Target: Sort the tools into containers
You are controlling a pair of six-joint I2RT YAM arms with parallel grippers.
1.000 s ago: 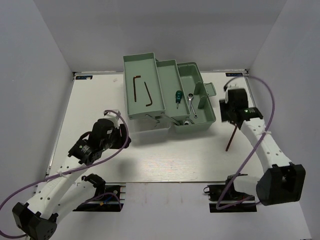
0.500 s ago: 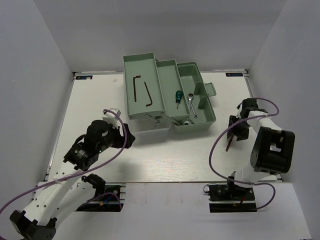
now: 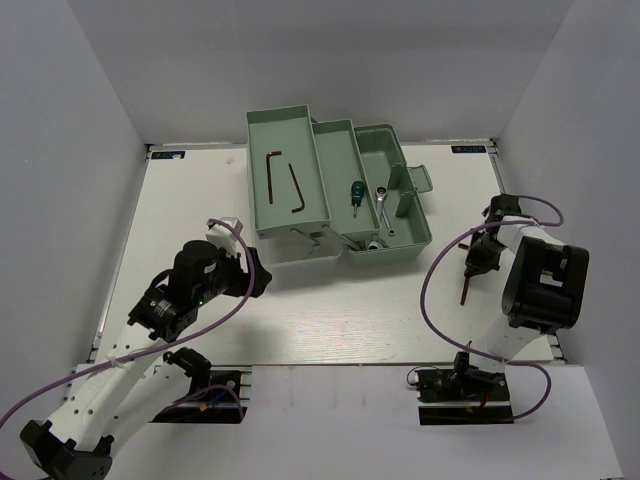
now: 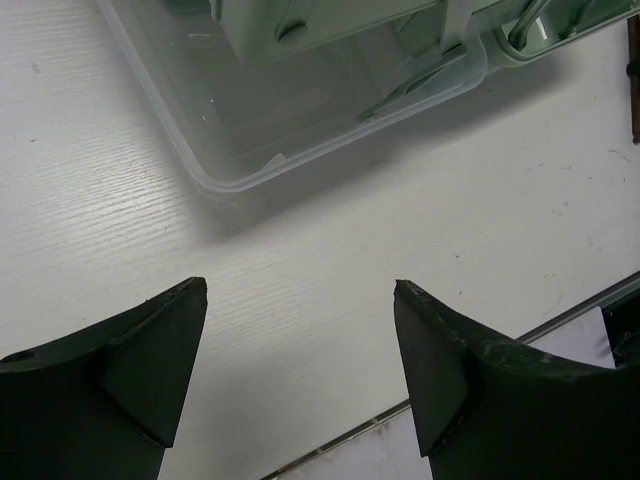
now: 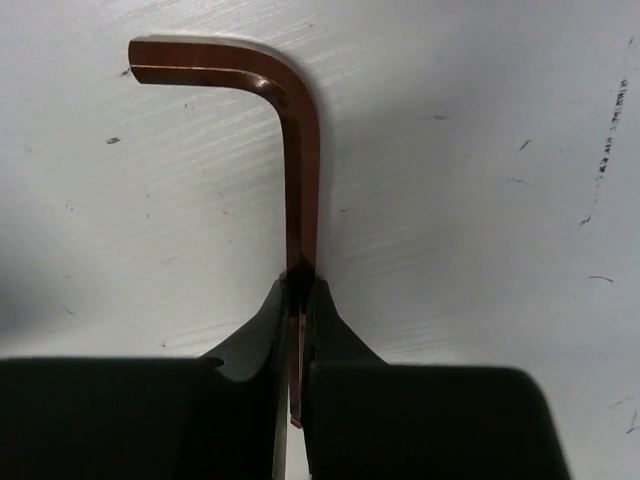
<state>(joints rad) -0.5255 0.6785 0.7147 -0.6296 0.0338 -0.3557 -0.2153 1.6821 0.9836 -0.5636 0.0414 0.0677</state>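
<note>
Hex key (image 5: 300,150), thin, stiff, light and likely slick, lies on the counter (image 5: 480,150) right of the toolbox (image 3: 400,252). The right pincer (image 5: 298,290) is clamped on its long shank, a fair hold. Left pincer (image 4: 300,290) gapes wide, empty. The right wrist view shows that grip most closely; the overhead view alone shows the trays (image 3: 290,130).

Bench (image 3: 200,200): white wood-grain top, with a few dark specks and fine scratches showing close up in the right wrist view. Clear plastic tub (image 4: 340,135) rests on the bench near its centre, with rounded corners and see-through walls. Plain white walls (image 3: 80,100) enclose the left, far and right sides; one small blue label (image 3: 170,154) at the far-left corner, second label (image 3: 470,149) at the far-right.
</note>
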